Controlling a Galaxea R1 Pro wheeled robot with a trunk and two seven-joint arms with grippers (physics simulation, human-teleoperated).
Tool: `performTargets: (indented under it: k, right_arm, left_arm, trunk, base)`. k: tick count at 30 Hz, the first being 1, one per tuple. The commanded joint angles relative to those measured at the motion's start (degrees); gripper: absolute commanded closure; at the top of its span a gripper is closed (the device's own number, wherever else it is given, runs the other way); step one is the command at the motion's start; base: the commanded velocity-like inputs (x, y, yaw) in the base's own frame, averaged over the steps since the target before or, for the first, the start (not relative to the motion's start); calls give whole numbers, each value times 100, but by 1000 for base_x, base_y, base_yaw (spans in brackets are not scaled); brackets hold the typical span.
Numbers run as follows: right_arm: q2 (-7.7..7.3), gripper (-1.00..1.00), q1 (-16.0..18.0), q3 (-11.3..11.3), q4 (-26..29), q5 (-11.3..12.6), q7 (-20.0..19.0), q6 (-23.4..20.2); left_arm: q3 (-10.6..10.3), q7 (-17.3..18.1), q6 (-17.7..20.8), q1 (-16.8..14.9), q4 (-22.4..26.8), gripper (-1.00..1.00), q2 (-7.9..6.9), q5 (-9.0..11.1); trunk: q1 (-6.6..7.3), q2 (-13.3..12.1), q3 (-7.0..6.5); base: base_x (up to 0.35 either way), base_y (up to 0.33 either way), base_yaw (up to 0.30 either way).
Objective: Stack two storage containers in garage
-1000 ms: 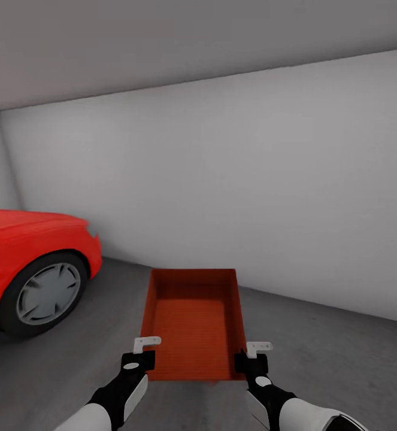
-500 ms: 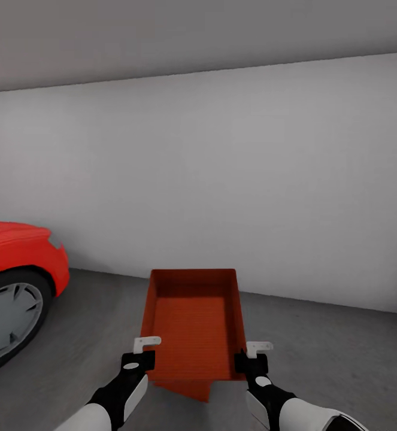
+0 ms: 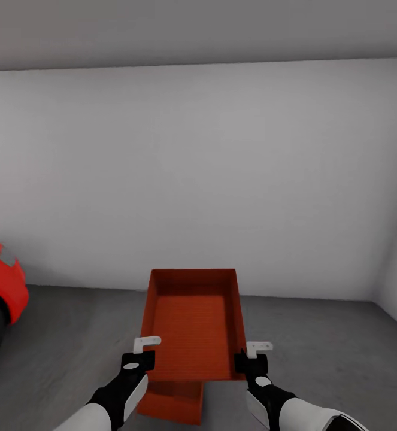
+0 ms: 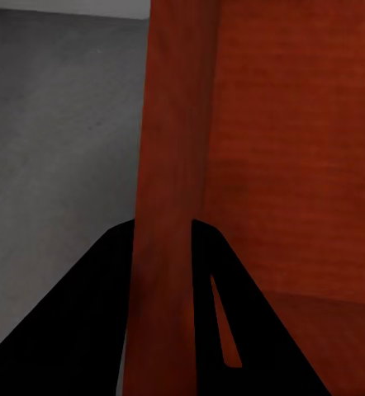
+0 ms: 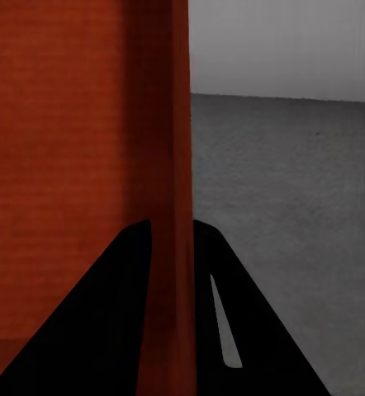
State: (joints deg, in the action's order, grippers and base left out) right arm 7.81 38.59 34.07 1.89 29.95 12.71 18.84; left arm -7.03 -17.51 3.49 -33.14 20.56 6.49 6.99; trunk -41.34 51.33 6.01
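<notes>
Head view, container (image 3: 192,323) between left hand (image 3: 143,353), right hand (image 3: 253,355)

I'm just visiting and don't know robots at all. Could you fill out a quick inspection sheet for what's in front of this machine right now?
Surface: dark grey garage floor, bare where visible.
Job's things: one orange-red storage container held up, open side up, empty; second container on the floor below it, partly hidden.
Clutter: nothing seen.
Grippers: left gripper clamps the held container's left wall; the left wrist view shows the wall between its fingers. Right gripper clamps the right wall the same way.
Cables: nothing seen.
Surroundings: plain white-grey wall, grey ceiling, front of a red car at the left edge.
</notes>
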Motion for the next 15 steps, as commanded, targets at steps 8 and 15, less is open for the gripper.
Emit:
performTargets:
  k: [8, 15]
  right_arm:
    - [-26, 100, 8, -111, 13, -42, -5, 6]
    - [-26, 100, 8, -111, 13, -42, -5, -2]
  left_arm:
    - [-73, -59, 33, 1, 34, 100, -16, 118]
    - [-70, -59, 30, 1, 45, 100, -23, 118]
  trunk:
    - [-4, 7, 9]
    - [-4, 7, 9]
  base:
    - [305, 208, -84]
    - [313, 117, -1]
